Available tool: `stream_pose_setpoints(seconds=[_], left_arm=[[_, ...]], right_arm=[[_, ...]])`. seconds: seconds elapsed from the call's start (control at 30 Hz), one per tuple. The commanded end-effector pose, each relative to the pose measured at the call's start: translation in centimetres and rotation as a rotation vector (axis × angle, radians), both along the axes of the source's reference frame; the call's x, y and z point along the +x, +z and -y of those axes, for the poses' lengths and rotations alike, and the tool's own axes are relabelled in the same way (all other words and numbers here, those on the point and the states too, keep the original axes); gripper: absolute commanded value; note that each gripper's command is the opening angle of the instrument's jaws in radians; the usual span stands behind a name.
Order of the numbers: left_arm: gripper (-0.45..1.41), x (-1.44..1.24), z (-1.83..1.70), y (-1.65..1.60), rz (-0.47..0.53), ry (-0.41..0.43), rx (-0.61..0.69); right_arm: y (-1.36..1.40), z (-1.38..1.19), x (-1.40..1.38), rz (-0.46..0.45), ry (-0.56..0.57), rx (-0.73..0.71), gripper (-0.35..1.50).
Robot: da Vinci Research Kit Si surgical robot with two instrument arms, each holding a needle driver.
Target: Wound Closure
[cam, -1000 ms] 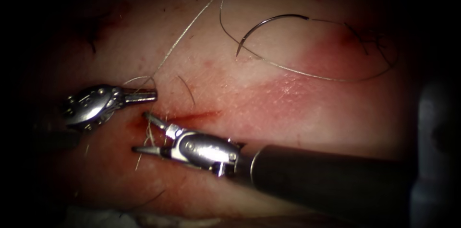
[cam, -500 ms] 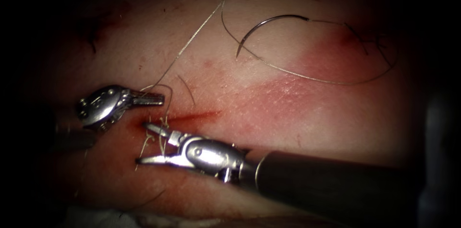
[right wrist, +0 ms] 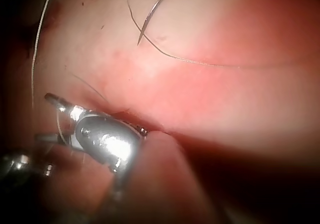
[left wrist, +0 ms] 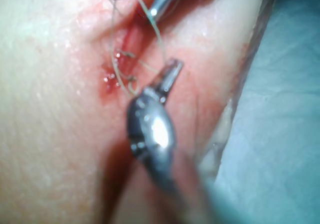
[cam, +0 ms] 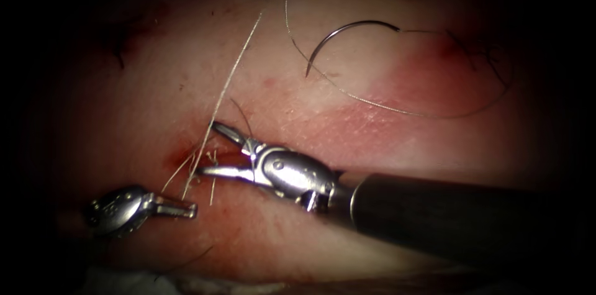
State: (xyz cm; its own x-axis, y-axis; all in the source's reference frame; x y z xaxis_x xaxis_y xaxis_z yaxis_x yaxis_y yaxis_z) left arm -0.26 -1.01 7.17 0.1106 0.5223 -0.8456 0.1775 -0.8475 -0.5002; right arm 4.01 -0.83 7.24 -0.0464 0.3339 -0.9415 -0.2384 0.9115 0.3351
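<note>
The curved needle (cam: 347,27) lies free on the tissue (cam: 385,140) at the upper right, held by neither tool and not in the tissue; it also appears in the right wrist view (right wrist: 150,17). Thread (cam: 230,77) runs taut from the top down past the cut's left end (cam: 180,159) to my left tool's jaws. My left tool (cam: 187,210) sits below the cut, shut on this thread (left wrist: 156,32) at its jaw tips (left wrist: 172,67). My right tool (cam: 208,149) lies over the cut with its jaws open on either side of the thread strand, holding nothing (right wrist: 47,116).
A long loop of thread (cam: 397,108) trails from the needle's tail across the reddened tissue to an earlier stitch (cam: 478,53) at the upper right. Short cut ends of thread (cam: 213,161) stick up by the stitch. The tissue's front edge (cam: 186,282) is near the left tool.
The left tool has moved from above the cut to below it, drawing the thread taut. The right tool has shifted up and right, its open jaws now straddling the thread.
</note>
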Motion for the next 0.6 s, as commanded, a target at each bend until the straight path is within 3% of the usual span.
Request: stream_pose_setpoints(seconds=[0.03,0.2,0.4,0.6], left_arm=[[-0.45,-0.08,0.06,0.0,0.011,0.006,0.01],[-0.45,-0.2,0.13,-0.15,0.034,0.017,0.018],[-0.45,-0.61,0.38,-0.27,0.07,0.038,0.011],[-0.45,-0.9,0.26,-0.36,0.091,0.054,0.027]], right_arm=[[0.07,0.09,0.13,0.011,-0.013,0.002,1.2],[0.09,0.09,0.2,0.015,-0.008,0.0,1.2],[0.09,0.09,0.3,0.02,-0.004,0.0,1.2],[0.15,0.1,0.37,0.063,0.004,0.004,1.2]])
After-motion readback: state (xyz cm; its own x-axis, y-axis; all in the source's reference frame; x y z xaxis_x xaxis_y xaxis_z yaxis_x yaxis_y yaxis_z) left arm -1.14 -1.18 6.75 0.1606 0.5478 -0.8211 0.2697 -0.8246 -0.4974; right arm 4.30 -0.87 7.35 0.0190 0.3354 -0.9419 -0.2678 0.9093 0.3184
